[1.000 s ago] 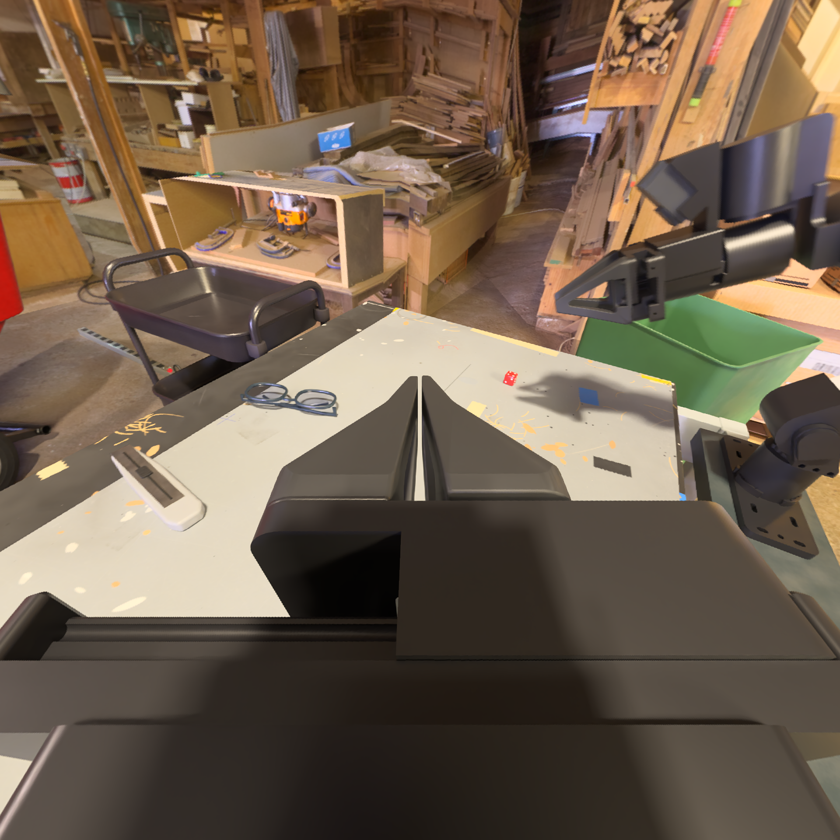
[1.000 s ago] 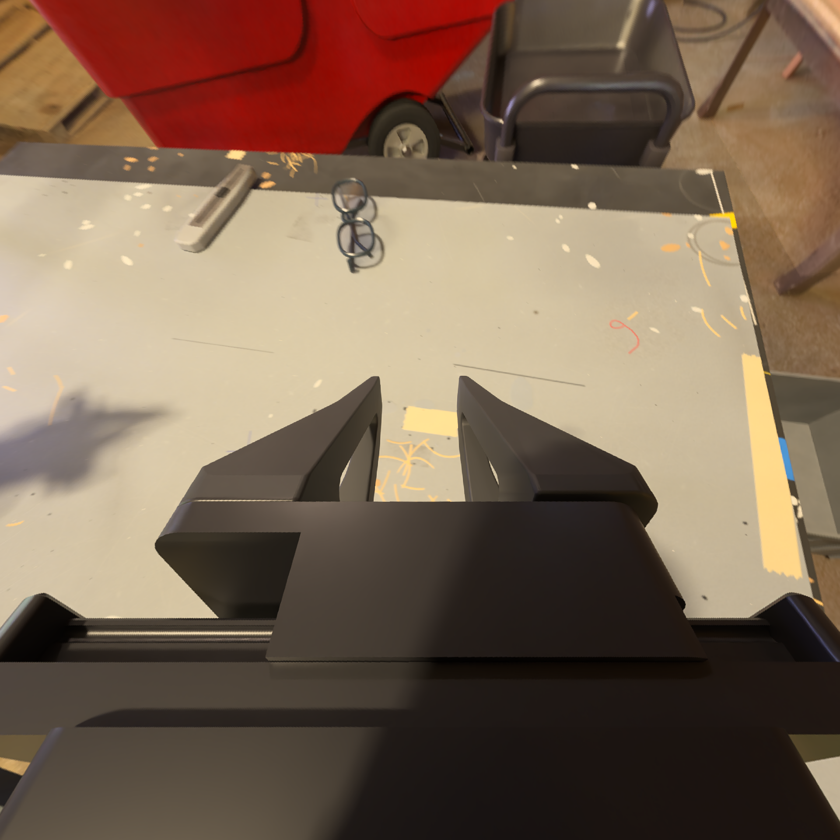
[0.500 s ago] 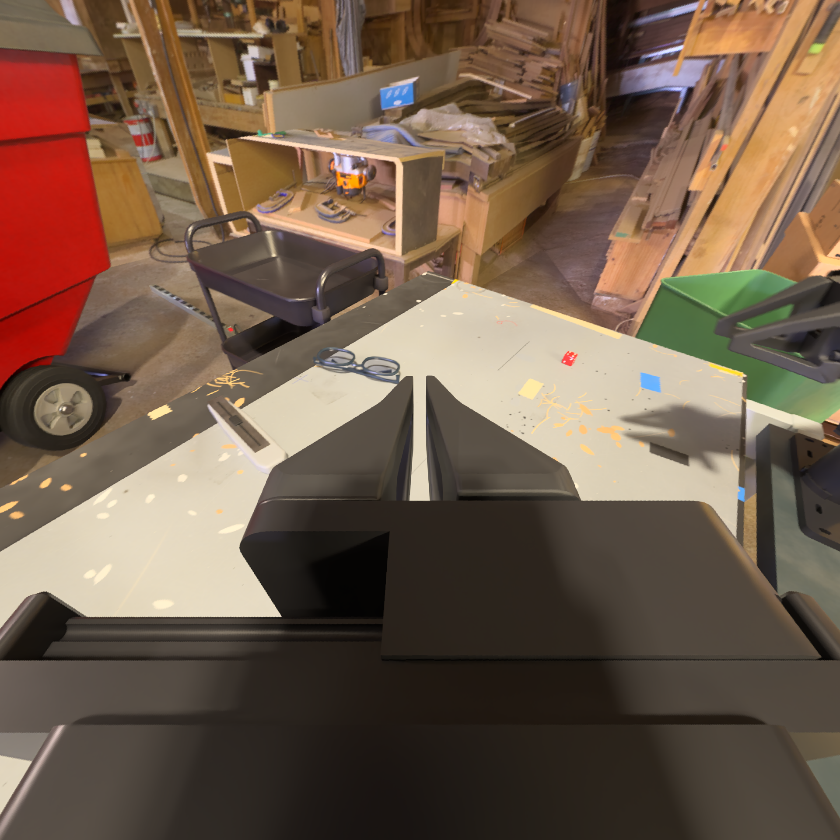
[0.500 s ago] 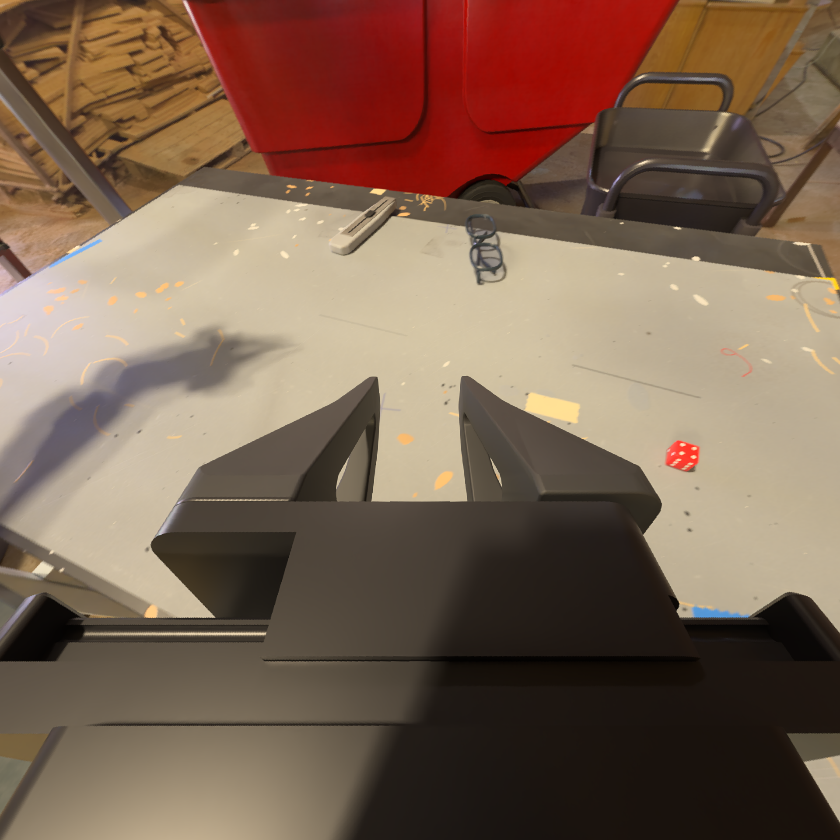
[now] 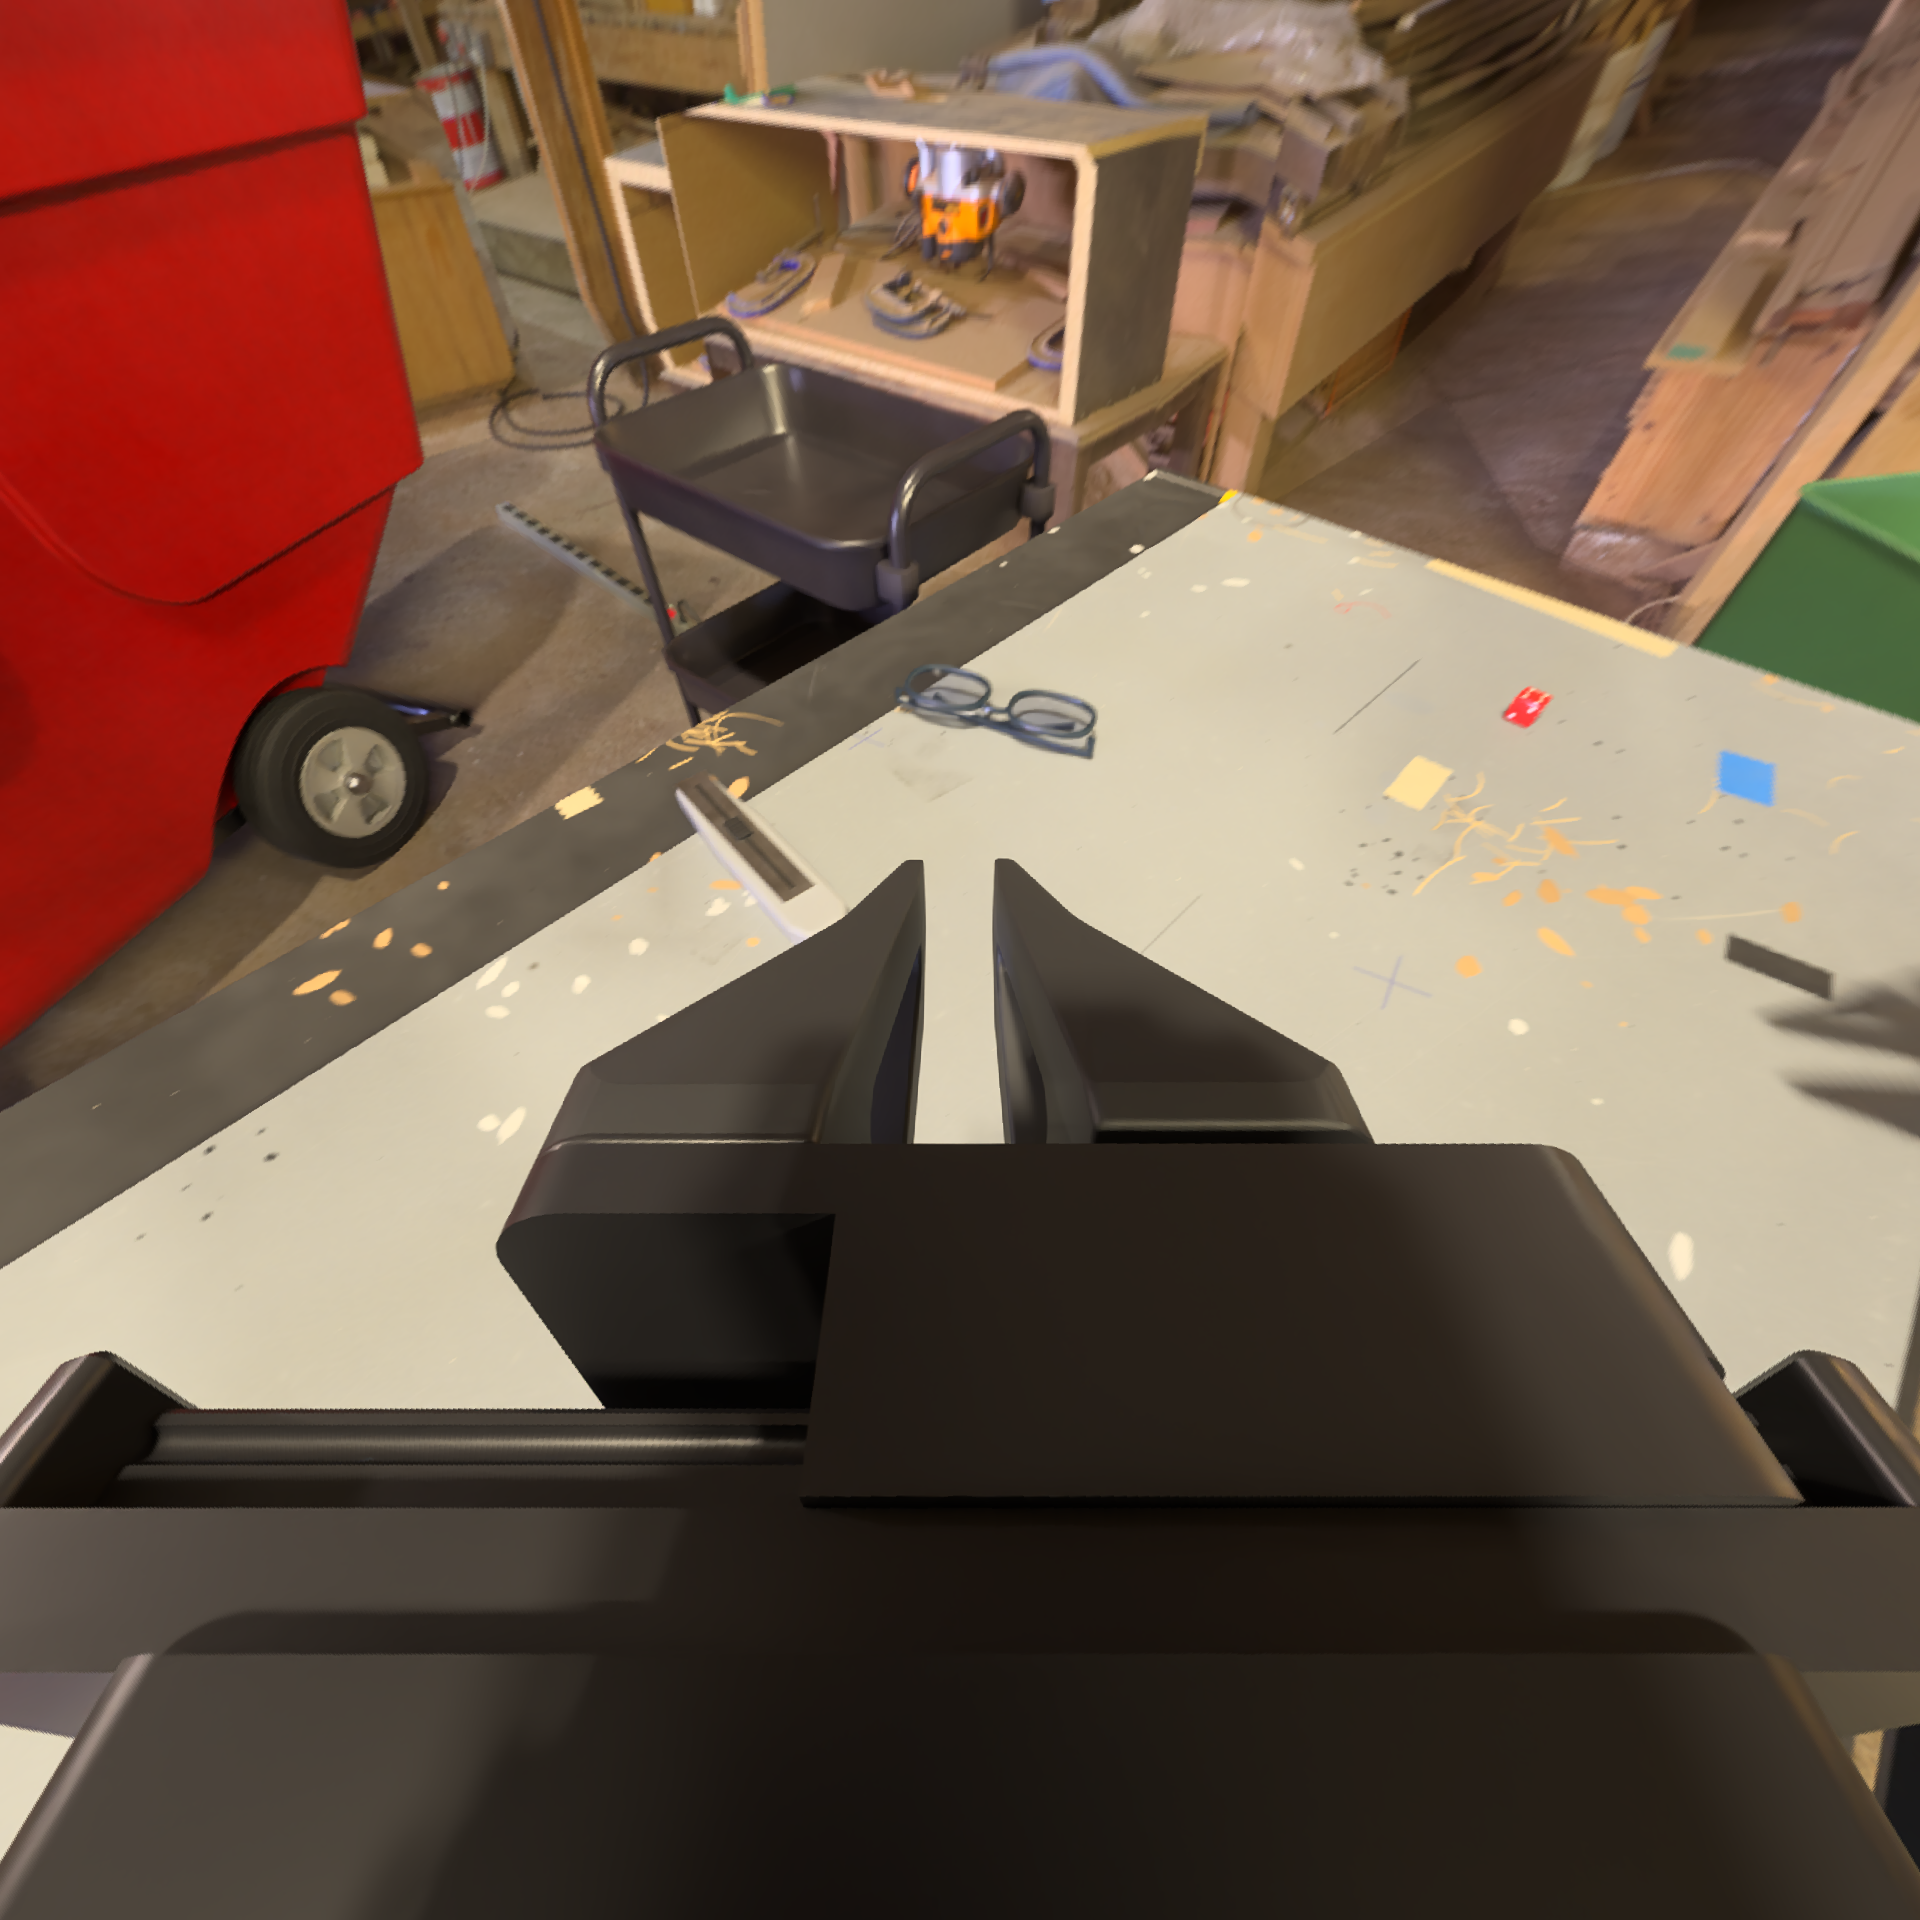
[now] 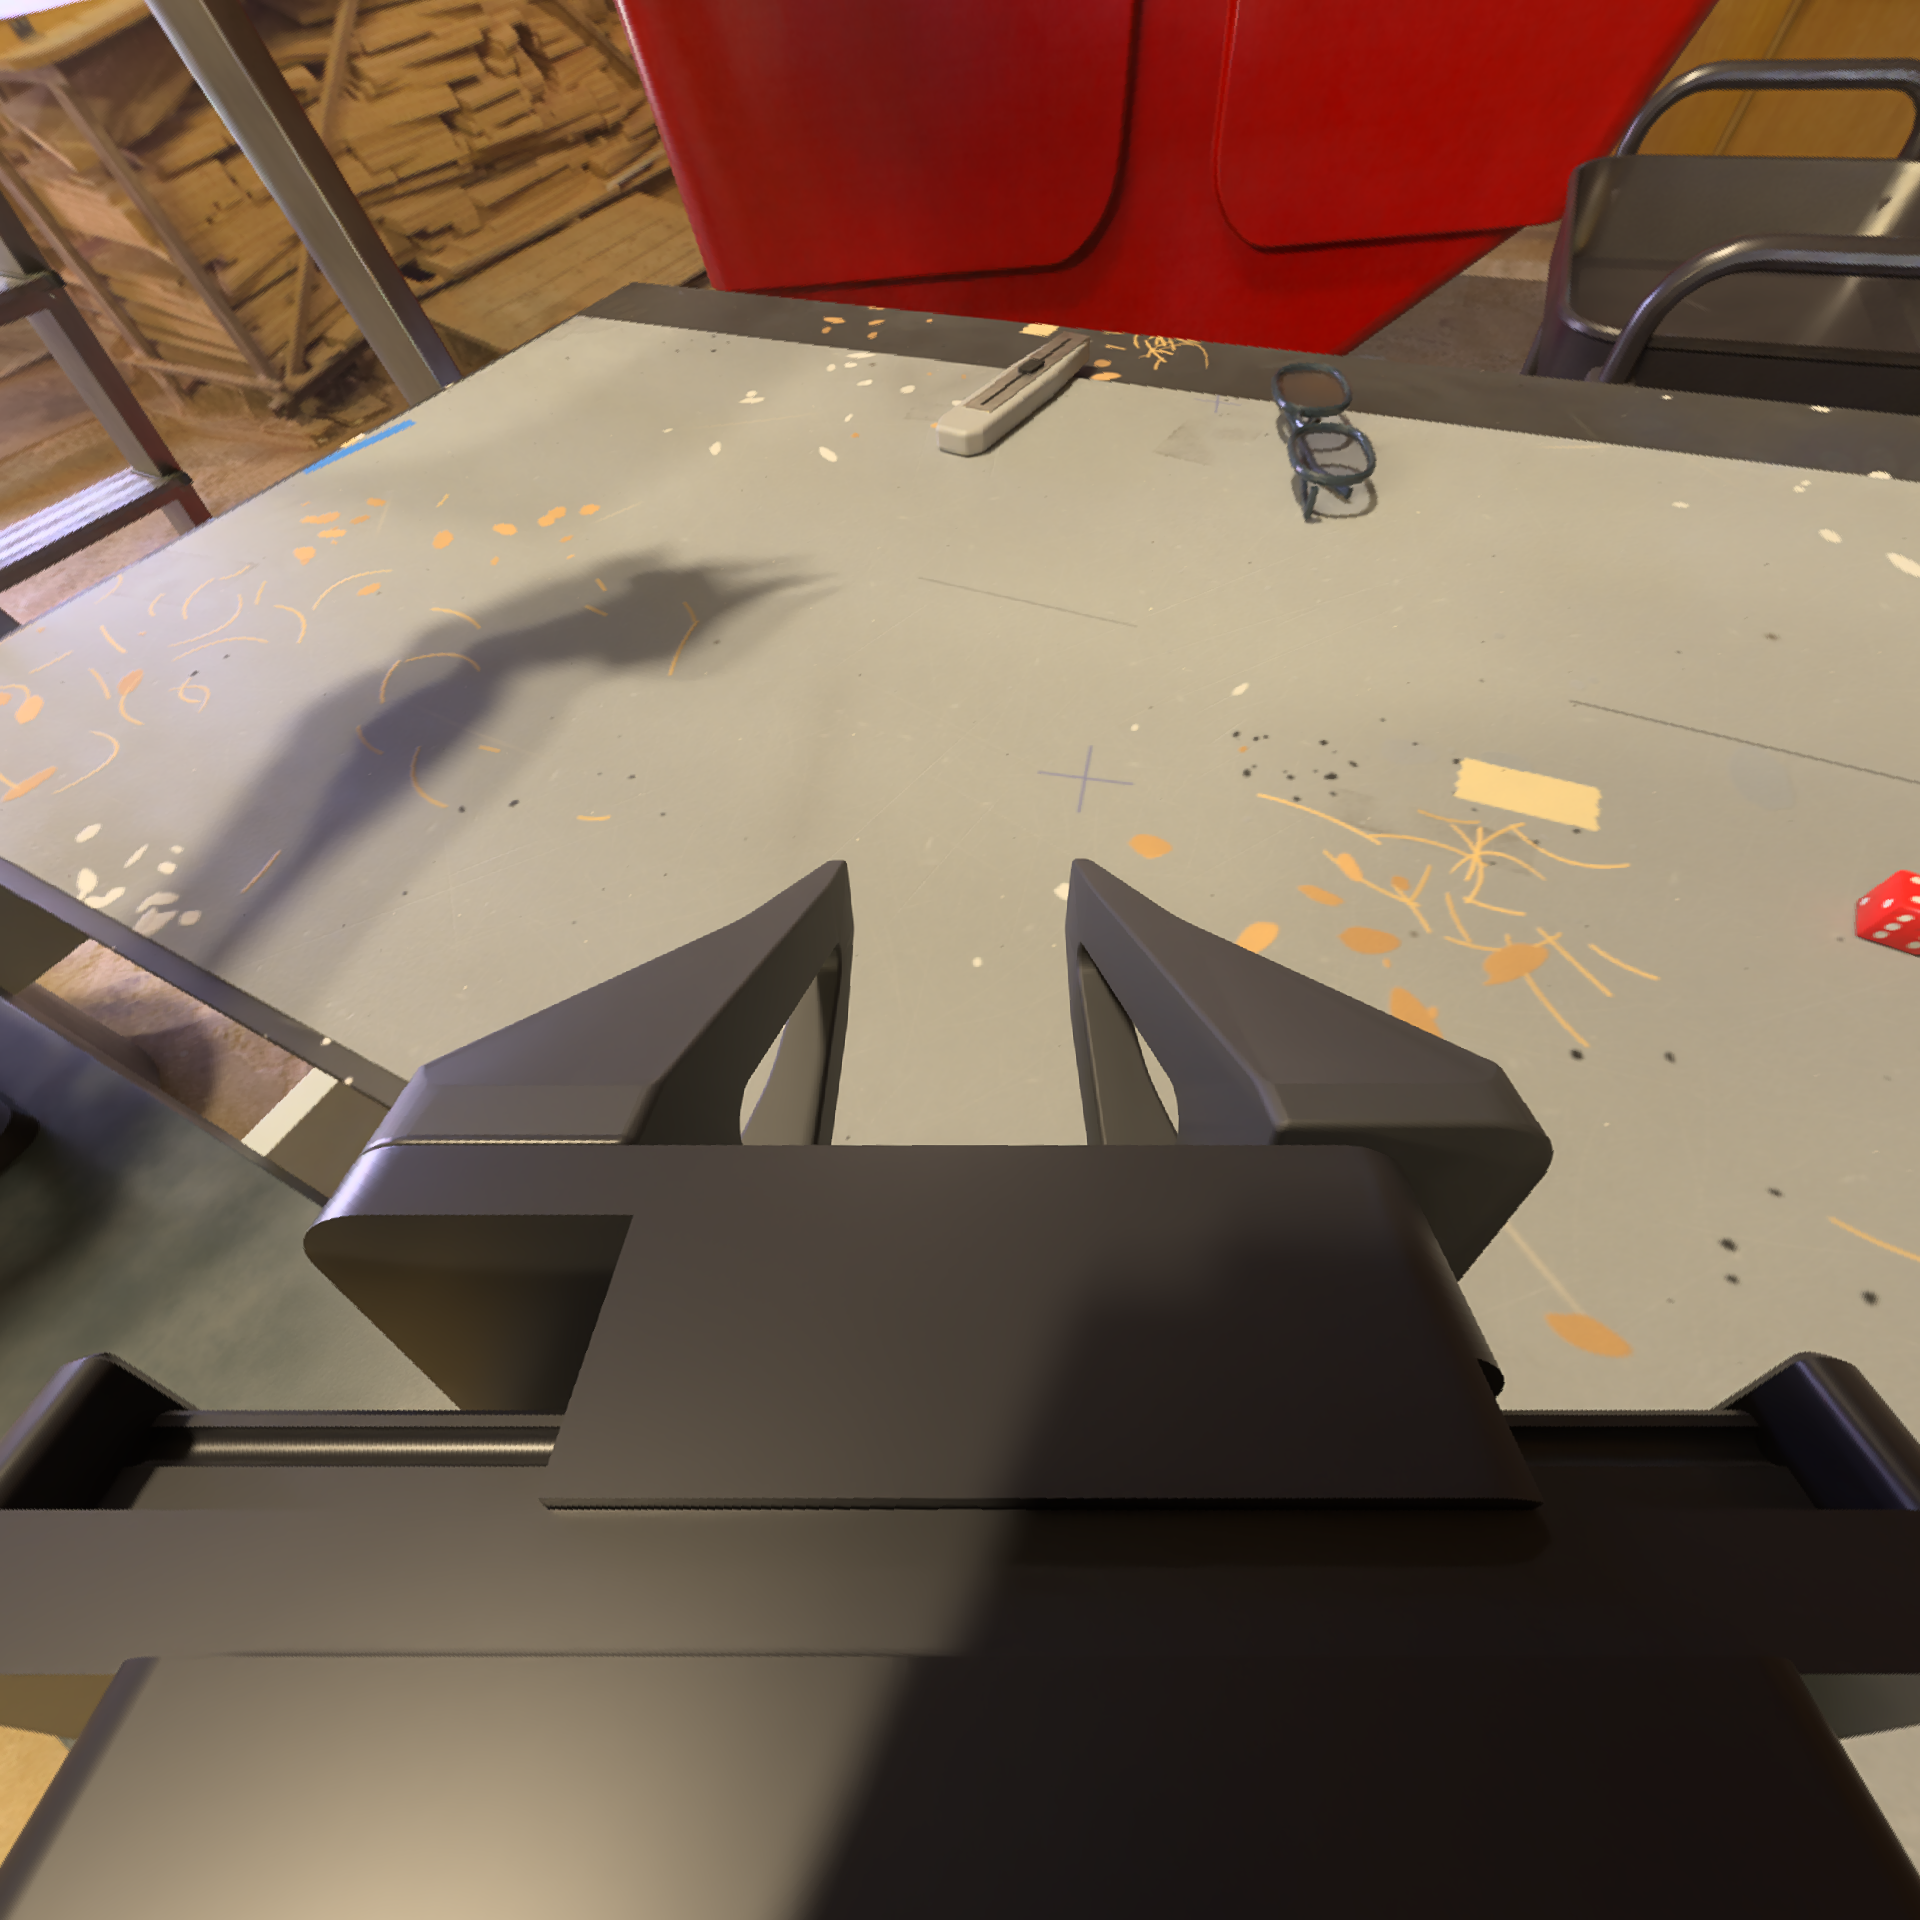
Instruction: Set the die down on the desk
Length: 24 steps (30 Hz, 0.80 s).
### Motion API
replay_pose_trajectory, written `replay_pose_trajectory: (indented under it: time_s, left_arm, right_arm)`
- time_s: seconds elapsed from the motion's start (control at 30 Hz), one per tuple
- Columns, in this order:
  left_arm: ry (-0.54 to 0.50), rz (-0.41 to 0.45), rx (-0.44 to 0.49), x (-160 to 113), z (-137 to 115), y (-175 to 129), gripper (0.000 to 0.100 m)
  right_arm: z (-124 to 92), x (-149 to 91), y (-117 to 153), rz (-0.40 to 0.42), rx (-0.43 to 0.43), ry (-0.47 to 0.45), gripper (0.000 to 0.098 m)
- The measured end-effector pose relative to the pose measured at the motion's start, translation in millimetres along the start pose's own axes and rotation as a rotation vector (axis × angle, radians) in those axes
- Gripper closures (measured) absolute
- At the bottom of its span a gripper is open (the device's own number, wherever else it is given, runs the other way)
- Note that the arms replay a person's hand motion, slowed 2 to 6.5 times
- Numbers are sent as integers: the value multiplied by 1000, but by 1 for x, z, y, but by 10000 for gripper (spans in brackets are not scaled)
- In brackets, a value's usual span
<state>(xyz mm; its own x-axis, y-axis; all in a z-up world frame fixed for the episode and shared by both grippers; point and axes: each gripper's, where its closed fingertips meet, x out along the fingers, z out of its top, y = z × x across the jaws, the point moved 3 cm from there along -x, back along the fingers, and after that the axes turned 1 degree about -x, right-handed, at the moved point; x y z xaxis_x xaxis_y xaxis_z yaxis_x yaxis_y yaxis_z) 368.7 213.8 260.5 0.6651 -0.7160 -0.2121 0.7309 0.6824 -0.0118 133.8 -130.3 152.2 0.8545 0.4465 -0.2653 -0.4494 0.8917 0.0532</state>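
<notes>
The red die (image 5: 1527, 707) lies on the grey desk (image 5: 1195, 935), far right of centre in the left wrist view. It also shows at the right edge of the right wrist view (image 6: 1893, 912), resting on the desk (image 6: 831, 675). My left gripper (image 5: 958, 873) is empty, with a narrow gap between its fingers, and hangs above the desk well short of the die. My right gripper (image 6: 958, 873) is open and empty, above the desk, with the die off to its right and apart from it.
Dark-framed glasses (image 5: 997, 712) (image 6: 1320, 442) and a white utility knife (image 5: 753, 857) (image 6: 1013, 405) lie near the desk's far edge. A red bin (image 5: 156, 416), a black cart (image 5: 810, 468) and a green bin (image 5: 1849, 592) stand beyond the desk.
The left fingers have parted slightly. The right gripper has swung away to the left, so the die now sits at its view's right edge. The die stays on the desk.
</notes>
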Motion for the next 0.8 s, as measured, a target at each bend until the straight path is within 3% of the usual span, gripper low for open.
replay_pose_trajectory:
  time_s: [0.33, 0.8]
  left_arm:
    - [193, 101, 8, 17, -18, 48, 818]
    - [527, 187, -63, 55, -65, 109, 730]
  right_arm:
    - [-19, -2, 19, 0, -33, -70, 643]
    - [-20, 1, 23, 14, -18, -130, 652]
